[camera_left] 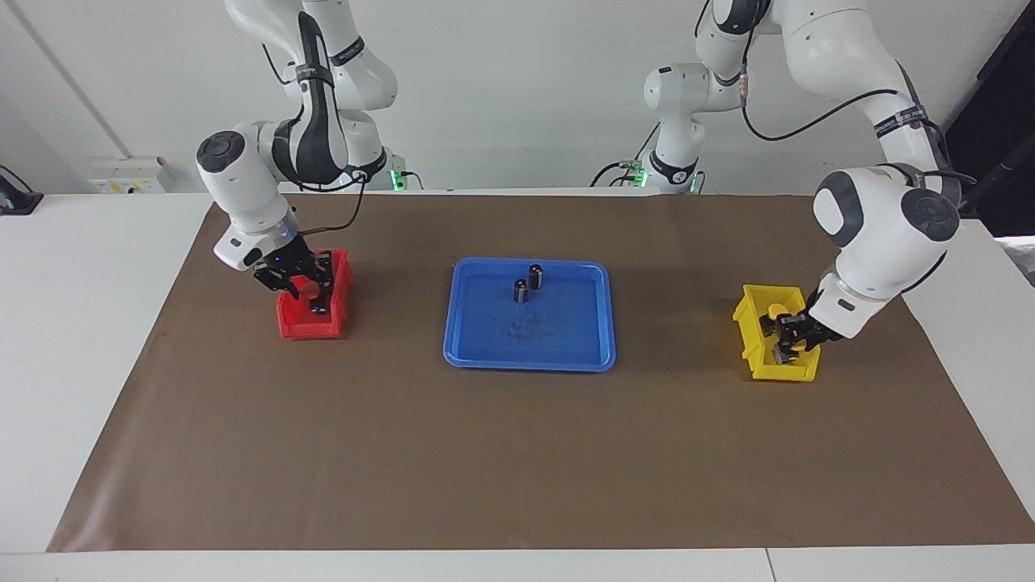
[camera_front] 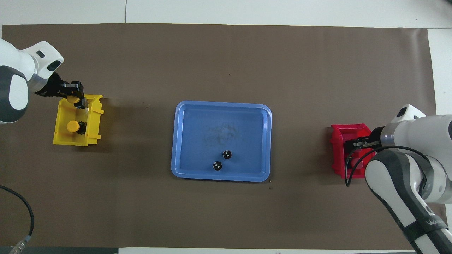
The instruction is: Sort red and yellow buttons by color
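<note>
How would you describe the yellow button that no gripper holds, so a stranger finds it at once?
Look at the yellow bin at the left arm's end of the table. The free yellow button lies inside it, untouched; the held yellow button is in the left gripper over the bin's rim.
</note>
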`<state>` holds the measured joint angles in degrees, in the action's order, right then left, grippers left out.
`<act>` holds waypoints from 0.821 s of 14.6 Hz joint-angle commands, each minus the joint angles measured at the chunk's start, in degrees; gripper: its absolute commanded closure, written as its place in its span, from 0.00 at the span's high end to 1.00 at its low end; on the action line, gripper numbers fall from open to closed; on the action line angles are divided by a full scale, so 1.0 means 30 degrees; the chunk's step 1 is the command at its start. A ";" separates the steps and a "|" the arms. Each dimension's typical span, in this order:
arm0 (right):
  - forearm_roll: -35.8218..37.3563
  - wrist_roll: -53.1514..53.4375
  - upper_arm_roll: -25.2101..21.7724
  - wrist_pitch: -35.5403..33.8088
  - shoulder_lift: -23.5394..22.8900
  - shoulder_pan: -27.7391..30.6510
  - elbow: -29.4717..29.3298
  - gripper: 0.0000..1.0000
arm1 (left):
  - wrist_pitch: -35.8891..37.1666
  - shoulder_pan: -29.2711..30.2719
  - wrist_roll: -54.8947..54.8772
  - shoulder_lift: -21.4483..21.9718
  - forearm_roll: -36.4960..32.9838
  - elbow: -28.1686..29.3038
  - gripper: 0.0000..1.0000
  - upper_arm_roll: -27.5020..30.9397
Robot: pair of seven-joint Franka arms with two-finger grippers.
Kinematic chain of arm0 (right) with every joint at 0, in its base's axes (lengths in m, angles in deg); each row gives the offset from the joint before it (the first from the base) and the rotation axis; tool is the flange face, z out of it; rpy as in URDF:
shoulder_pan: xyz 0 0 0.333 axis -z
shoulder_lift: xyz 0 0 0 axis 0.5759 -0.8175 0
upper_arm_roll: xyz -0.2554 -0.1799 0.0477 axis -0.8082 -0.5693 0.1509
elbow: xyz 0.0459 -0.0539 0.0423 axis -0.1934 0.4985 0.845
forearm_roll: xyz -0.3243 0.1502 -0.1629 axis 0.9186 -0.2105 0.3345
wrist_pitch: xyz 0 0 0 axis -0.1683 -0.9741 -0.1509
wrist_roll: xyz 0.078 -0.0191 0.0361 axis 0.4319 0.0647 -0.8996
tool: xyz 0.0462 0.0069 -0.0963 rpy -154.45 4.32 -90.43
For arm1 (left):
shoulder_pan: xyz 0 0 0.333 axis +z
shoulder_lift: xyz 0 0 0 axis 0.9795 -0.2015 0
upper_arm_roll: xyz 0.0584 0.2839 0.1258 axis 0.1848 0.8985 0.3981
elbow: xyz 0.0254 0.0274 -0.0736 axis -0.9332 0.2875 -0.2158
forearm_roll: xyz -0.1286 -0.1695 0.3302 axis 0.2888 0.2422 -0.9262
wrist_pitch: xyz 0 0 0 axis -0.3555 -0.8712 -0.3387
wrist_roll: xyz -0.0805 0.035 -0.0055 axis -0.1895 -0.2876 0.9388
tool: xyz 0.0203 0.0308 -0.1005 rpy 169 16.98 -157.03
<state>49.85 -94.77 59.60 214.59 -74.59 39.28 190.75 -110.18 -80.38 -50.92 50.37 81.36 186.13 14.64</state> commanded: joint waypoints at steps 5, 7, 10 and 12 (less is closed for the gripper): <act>0.0001 0.2343 0.0210 -0.5735 -0.1009 -0.0082 -0.5941 1.00 | -0.1631 0.0372 -0.0319 -0.0114 -0.0196 0.1155 0.01 -0.0140; 0.0671 0.2875 0.0210 -0.8404 -0.1481 -0.0054 -0.8435 1.00 | -0.1720 0.0841 -0.1194 -0.0175 -0.0196 0.1155 0.01 -0.0140; 0.1115 0.3520 0.0210 -1.0603 -0.1628 0.0237 -1.0898 1.00 | -0.2011 0.0989 -0.1257 -0.0146 -0.0196 0.1359 0.01 -0.0140; 0.1115 0.3521 0.0094 -1.1371 -0.1599 0.0472 -1.1694 1.00 | -0.2684 0.0727 -0.1286 -0.0146 -0.0196 0.1944 0.01 -0.0170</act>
<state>52.46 -85.08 59.73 183.31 -77.74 39.45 159.78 -115.40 -77.88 -54.28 49.33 81.34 189.42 14.59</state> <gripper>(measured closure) 0.000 0.590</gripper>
